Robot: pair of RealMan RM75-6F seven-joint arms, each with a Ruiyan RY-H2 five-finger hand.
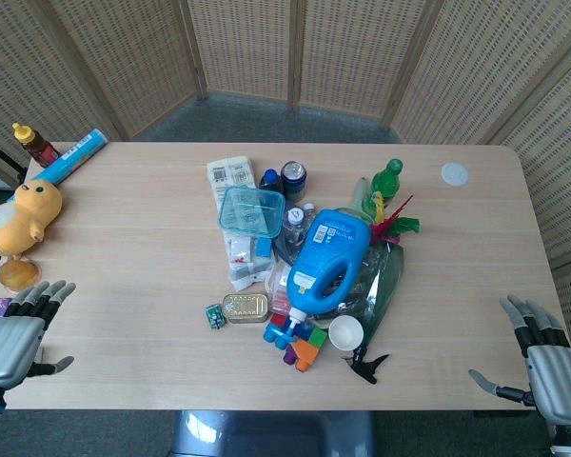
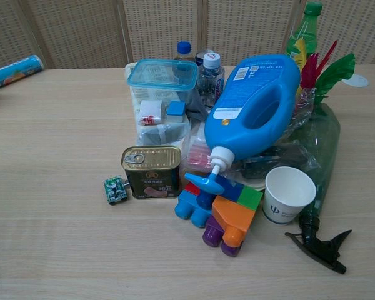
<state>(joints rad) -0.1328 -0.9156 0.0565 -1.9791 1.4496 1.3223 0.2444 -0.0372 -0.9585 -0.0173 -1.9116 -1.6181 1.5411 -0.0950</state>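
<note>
My left hand rests at the table edge, fingers spread, grasping nothing, near the yellow plush animal toy. My right hand is likewise released, well apart from the spray bottle.

We see both views evenly and brightly lit, with soft diffuse light from above. Shadows on the table are faint and short, pooling close under the blue jug and the can. A mild sheen sits on the jug's shoulder; we find no harsh glare. The head view bends slightly at its corners, and the hands there look a little soft. The chest view is sharp up close, softer toward the screen behind
</note>
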